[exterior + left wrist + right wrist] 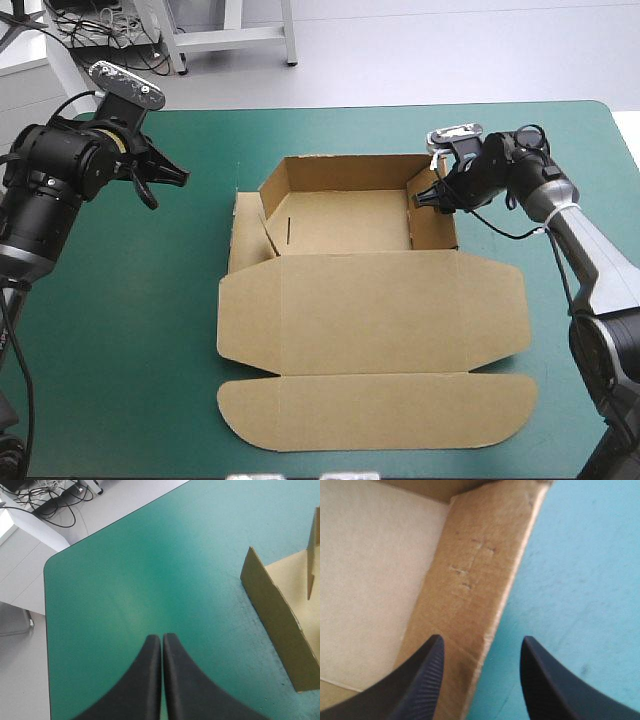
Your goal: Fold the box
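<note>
Heads up: w/ your right gripper (432,197) fingers apart astride the wall (480,570) at 2 o'clock of the brown box (370,310), mid teal-green cover (120,330), and left gripper (170,175) pinched together at 10 o'clock, an off-line squeeze could buckle that wall.

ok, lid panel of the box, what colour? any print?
Plain brown, no print visible on the lid of the box; high view shows it best.
</note>
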Action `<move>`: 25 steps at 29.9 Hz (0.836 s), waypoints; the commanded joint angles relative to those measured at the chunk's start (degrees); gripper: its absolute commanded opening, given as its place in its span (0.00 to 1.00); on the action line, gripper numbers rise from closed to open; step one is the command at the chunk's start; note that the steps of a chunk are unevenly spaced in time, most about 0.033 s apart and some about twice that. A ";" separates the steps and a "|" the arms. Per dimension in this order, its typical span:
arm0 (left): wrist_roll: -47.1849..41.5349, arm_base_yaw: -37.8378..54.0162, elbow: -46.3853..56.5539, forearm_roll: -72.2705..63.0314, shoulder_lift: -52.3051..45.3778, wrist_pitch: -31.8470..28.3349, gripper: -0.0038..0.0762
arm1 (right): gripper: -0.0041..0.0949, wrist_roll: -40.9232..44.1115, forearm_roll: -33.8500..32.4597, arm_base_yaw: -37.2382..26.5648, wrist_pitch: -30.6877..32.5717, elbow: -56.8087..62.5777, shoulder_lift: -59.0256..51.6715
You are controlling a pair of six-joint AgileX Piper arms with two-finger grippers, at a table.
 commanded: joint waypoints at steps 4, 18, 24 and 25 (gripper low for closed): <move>-0.28 -0.03 -1.36 0.10 -1.59 -1.14 0.04 | 0.61 7.60 -11.49 -0.16 6.55 -13.32 -3.09; -0.70 -0.03 -1.36 -0.38 -1.50 -0.02 0.04 | 0.61 8.38 -2.79 -0.16 18.66 -19.19 -0.60; -0.70 -0.03 -1.36 0.26 -0.42 2.93 0.04 | 0.61 8.45 1.28 -0.16 18.58 -18.95 5.43; -0.70 -0.03 -1.36 0.26 -0.01 3.24 0.04 | 0.61 8.45 1.51 -0.16 18.58 -18.95 6.57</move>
